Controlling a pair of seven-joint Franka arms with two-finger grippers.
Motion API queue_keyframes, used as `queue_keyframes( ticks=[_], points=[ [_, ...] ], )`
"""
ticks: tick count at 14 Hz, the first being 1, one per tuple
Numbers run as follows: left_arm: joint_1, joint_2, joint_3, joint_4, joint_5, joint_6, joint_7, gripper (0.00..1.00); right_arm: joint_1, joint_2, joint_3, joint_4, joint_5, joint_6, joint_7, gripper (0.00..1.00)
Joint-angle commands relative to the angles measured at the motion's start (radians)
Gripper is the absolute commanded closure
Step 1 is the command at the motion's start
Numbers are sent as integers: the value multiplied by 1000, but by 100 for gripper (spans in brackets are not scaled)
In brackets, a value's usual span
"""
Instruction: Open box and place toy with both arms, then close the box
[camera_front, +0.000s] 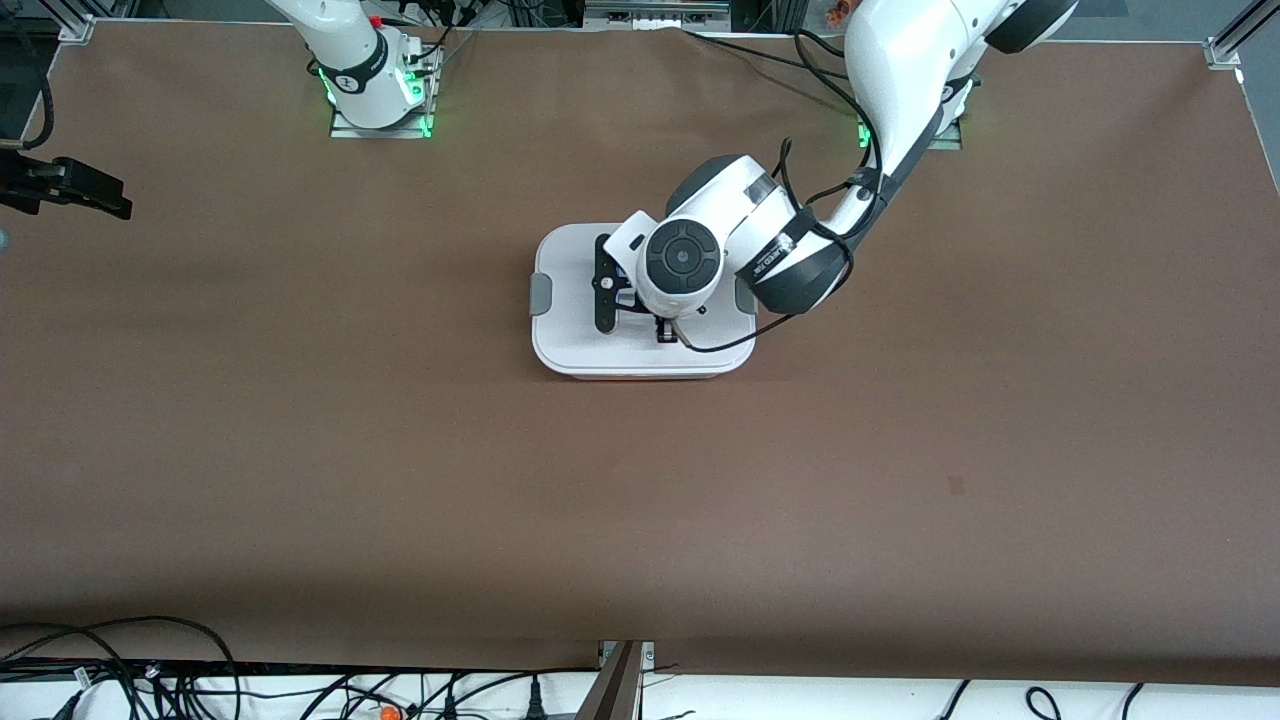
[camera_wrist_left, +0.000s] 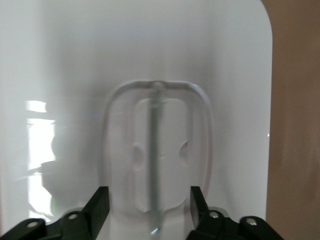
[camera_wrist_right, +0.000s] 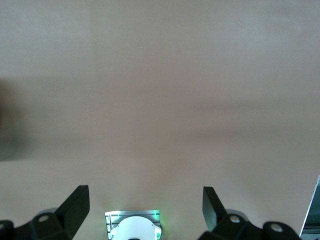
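Observation:
The box sits at the table's middle with its white lid on and a grey clip at each end. A thin strip of its pink base shows under the lid. My left gripper is right over the lid's centre. In the left wrist view the lid fills the picture, and the left gripper is open with one finger on each side of the clear recessed handle. My right gripper waits high over the right arm's end of the table, open and empty. The toy is out of view.
The brown table spreads around the box. The right arm's base stands at the table's back edge and shows in the right wrist view. Cables lie along the edge nearest the camera.

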Motion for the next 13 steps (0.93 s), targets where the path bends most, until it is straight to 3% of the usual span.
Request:
queue_keyframes(
  ticks=[1, 6, 8, 11, 13],
  points=[
    [71, -77, -9, -9, -35, -100, -79, 0, -3, 11, -1, 30, 17, -21, -13, 0],
    [83, -202, 9, -9, -46, -229, -341, 0, -3, 11, -1, 30, 18, -21, -15, 0],
    [91, -240, 65, -9, -34, -266, -410, 0, -3, 11, -1, 30, 18, -21, -15, 0],
    [111, -304, 130, -9, 76, -273, -407, 0, -3, 11, -1, 30, 17, -21, -15, 0],
    [158, -359, 130, -11, 156, -291, -407, 0, -3, 11, -1, 30, 17, -19, -18, 0]
  ],
)
